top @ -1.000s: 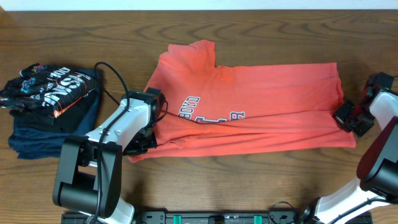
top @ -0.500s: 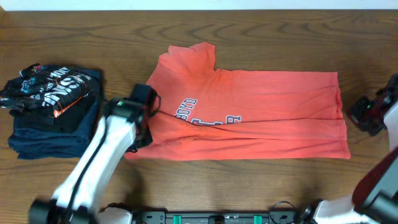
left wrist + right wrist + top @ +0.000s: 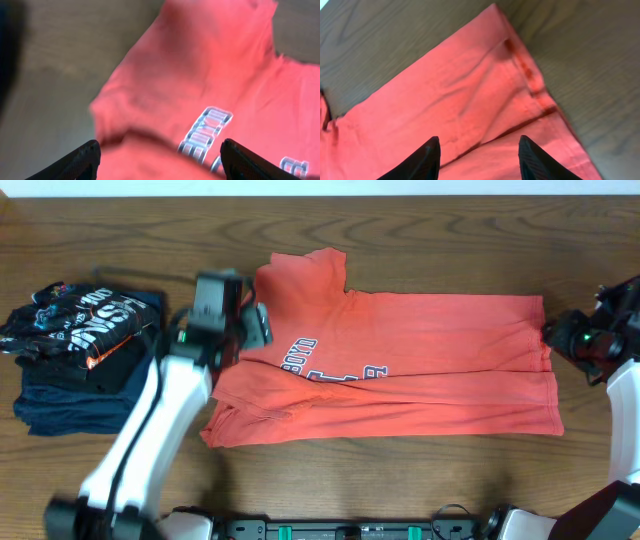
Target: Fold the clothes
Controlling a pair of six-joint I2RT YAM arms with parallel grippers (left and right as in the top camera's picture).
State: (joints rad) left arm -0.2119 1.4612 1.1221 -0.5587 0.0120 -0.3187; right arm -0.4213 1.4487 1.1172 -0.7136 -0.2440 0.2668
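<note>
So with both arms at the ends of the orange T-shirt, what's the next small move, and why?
Probably lower both to pinch the far edge: the left gripper hangs open by the sleeve, the right gripper open over the hem corner, neither holding cloth, and the far side of the orange T-shirt lies flat.

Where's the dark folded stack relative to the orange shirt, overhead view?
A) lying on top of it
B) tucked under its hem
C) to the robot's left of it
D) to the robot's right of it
C: in the overhead view the dark folded stack sits off to the robot's left of the orange-red T-shirt, apart from it, neither on it nor under it.
</note>
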